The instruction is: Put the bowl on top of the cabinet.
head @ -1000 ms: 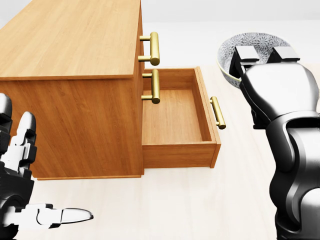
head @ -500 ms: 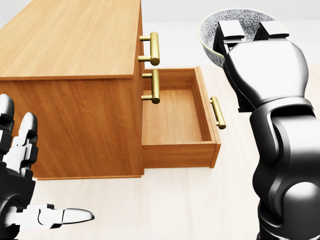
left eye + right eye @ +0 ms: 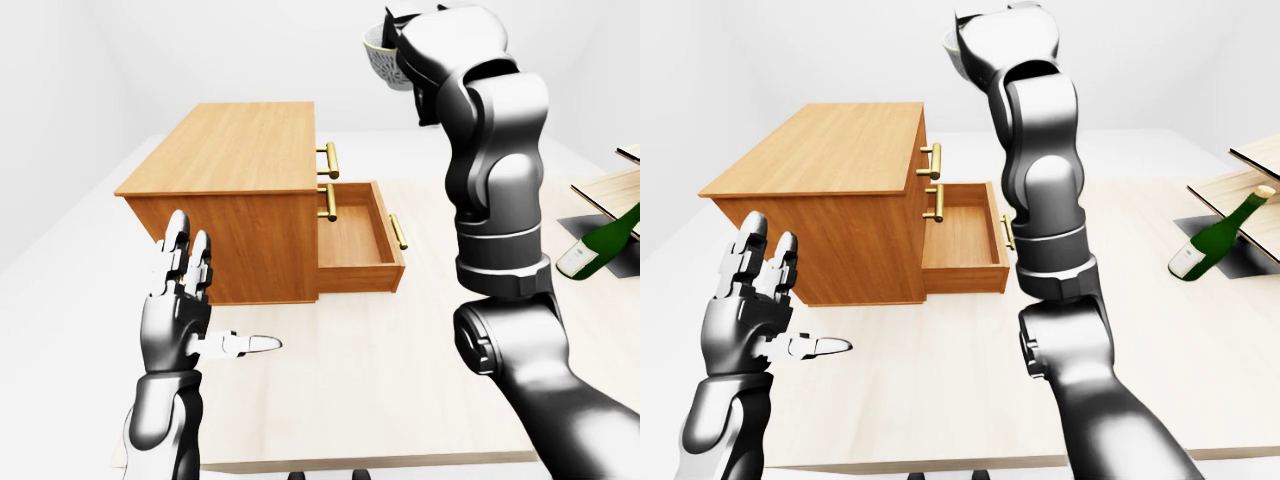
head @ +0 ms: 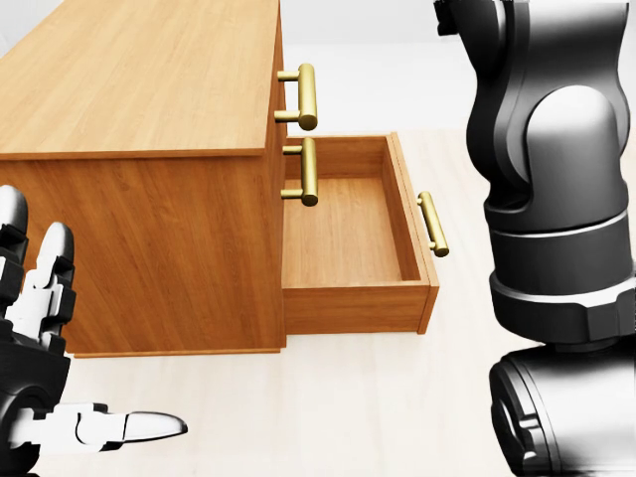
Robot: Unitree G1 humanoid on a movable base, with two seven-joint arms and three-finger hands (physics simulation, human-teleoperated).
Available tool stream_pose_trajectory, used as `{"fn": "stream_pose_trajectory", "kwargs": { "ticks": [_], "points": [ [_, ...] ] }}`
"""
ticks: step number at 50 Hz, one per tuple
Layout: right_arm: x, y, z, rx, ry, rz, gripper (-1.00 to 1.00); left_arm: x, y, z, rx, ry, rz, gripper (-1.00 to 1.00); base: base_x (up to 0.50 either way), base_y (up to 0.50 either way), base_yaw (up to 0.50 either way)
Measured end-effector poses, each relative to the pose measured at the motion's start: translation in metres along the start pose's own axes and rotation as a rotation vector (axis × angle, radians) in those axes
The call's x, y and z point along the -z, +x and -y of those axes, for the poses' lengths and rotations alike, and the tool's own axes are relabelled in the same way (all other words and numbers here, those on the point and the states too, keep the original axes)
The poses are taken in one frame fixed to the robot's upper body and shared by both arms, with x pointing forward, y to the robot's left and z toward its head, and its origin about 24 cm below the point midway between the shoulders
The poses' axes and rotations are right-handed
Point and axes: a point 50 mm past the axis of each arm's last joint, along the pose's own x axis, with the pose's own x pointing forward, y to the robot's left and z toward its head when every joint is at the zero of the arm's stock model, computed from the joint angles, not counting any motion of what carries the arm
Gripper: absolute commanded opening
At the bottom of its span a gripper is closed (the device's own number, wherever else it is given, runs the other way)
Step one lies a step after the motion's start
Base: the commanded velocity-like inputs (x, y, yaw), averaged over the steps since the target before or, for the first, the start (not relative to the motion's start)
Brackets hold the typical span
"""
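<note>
Bowl (image 3: 384, 64) gripped high by right hand (image 3: 415, 35); left hand (image 3: 180, 310) splayed wide; one cabinet (image 3: 235, 160).

One pale wooden table (image 3: 400, 400) carries one brown wooden cabinet (image 3: 240, 150) with one open drawer (image 4: 343, 238). Three brass bar handles show: upper handle (image 4: 307, 96), middle handle (image 4: 309, 171), drawer handle (image 4: 432, 224). There is one patterned grey-and-white bowl (image 3: 383, 65) and one green glass bottle (image 3: 1215, 235). Two hands appear: left robot hand (image 3: 180, 320), right robot hand (image 3: 405, 25).

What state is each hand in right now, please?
Left hand: open, holding nothing.
Right hand: closed on the bowl, held up high.
</note>
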Motion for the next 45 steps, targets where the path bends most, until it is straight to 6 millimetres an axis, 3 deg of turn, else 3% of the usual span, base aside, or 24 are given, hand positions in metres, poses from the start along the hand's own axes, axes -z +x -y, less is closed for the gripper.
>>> {"fn": "stream_pose_trajectory", "kwargs": {
  "ticks": [8, 17, 45],
  "points": [
    [-0.015, 0.033, 0.017, -0.101, 0.032, 0.060, -1.00, 0.000, 0.000, 0.000, -0.001, 0.001, 0.000, 1.00, 0.00, 0.00, 0.00],
    [-0.039, 0.052, 0.032, -0.146, 0.069, 0.131, -1.00, 0.001, 0.000, 0.000, -0.001, 0.002, -0.003, 1.00, 0.00, 0.00, 0.00],
    [-0.099, 0.057, 0.041, -0.196, 0.132, 0.277, -1.00, 0.002, 0.001, 0.001, -0.001, 0.004, -0.007, 1.00, 0.00, 0.00, 0.00]
  ]
}}
